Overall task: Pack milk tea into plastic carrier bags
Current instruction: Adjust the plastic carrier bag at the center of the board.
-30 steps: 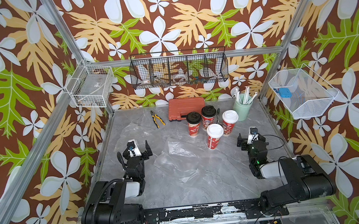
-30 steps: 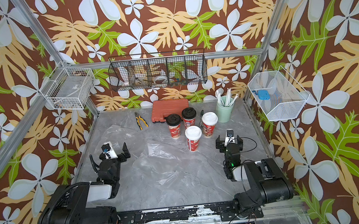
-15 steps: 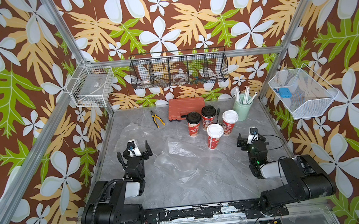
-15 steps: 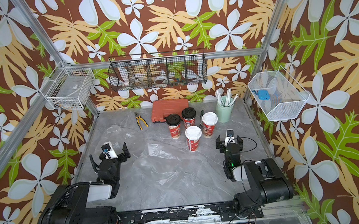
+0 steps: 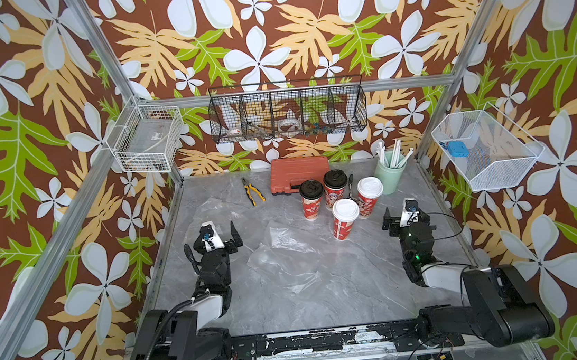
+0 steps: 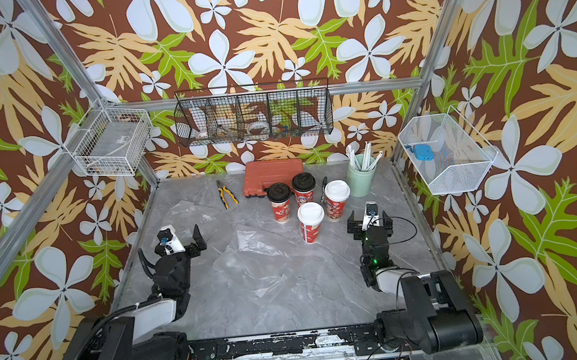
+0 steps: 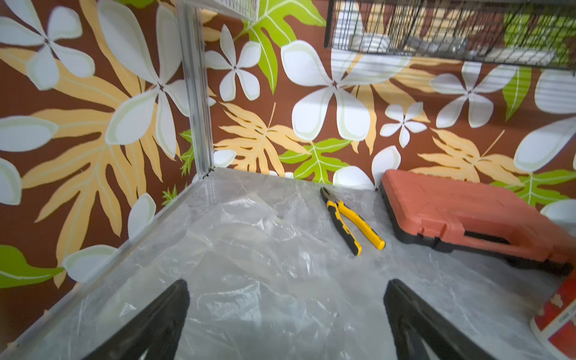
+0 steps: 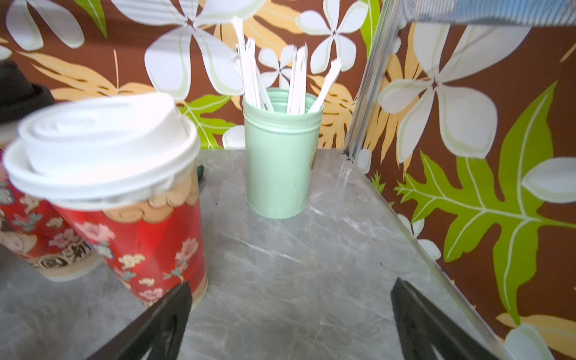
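Observation:
Four red milk tea cups stand in a cluster at the back middle of the grey table. Two have black lids [image 5: 312, 200] [image 5: 335, 188] and two have white lids [image 5: 370, 196] [image 5: 345, 218]. One clear plastic carrier bag [image 5: 287, 256] lies flat and crinkled mid-table. Another plastic carrier bag [image 7: 249, 249] lies flat at the left rear, just ahead of my left gripper [image 7: 286, 286]. That gripper [image 5: 220, 230] is open and empty. My right gripper [image 5: 404, 214] is also open and empty, with its jaws wide. One fingertip [image 8: 184, 290] is beside a white-lidded cup [image 8: 124, 193].
An orange tool case [image 5: 299, 174] and yellow-handled pliers [image 5: 254, 191] lie at the back. A mint-green cup of white straws [image 5: 390, 174] stands back right. Wire baskets hang on the back wall [image 5: 287, 110], left post [image 5: 148, 140] and right wall [image 5: 486, 149].

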### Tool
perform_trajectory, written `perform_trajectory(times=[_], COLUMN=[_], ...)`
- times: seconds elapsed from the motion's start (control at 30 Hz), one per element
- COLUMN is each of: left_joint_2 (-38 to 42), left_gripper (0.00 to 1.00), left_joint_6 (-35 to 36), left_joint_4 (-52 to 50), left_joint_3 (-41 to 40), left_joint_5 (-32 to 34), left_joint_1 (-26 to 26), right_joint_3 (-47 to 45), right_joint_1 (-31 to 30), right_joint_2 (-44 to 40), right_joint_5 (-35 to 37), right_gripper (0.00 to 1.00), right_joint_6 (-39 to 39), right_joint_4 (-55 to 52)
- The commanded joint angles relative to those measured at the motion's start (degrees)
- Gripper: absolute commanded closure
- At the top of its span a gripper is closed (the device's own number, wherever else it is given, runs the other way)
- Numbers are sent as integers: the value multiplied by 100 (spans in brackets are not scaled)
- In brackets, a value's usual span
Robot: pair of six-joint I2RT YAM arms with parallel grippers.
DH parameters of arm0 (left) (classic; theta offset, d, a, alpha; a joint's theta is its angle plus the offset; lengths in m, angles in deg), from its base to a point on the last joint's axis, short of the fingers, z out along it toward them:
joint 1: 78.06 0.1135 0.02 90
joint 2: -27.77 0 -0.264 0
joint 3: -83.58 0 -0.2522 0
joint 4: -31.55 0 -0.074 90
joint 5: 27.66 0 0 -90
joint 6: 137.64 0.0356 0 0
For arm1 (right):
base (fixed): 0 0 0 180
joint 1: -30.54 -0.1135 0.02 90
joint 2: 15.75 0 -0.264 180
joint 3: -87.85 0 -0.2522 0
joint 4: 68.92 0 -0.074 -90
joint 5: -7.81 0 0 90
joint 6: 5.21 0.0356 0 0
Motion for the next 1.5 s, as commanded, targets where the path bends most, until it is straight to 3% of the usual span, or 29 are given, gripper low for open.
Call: perform_trajectory(times=[0.0, 0.2, 0.43, 0.6, 0.7, 1.0, 1.2, 1.47], left_joint_2=[425, 1000, 762, 287, -168, -1970, -3435, -4204], left_gripper=[0, 6, 14, 16, 18, 22, 25, 20], left_joint_6=[-338, -1091, -1354, -1244, -1263, -1725, -1678, -1623], left_joint_4=[-1387, -3811, -6095, -7343, -8125, -9752, -10949, -11727], left_joint_3=[373, 1537, 3024, 3895, 4409, 5700, 6854, 7509], left_joint_5=[500, 407, -604, -100, 355, -159, -562, -594], left_joint_1=[2, -450, -1423, -2821, -3749, -5370, -5809, -5808], right_joint_3=[274, 976, 1321, 1223, 1174, 1117, 1100, 1125], right_joint_1=[3, 5, 5, 5, 0, 1, 4, 2], right_joint_2=[-497, -1614, -2424, -2747, -2901, -3157, -3338, -3593], right_joint_5=[-19, -692, -1918, -2526, -2536, -2520, -2518, -2578], right_gripper=[1, 7, 13, 15, 15, 15, 14, 13], right_joint_6=[224, 1272, 2170, 2373, 2323, 2276, 2310, 2271], right_joint_4=[-1270, -3688, -5593, -6108, -6305, -6486, -6529, -6669])
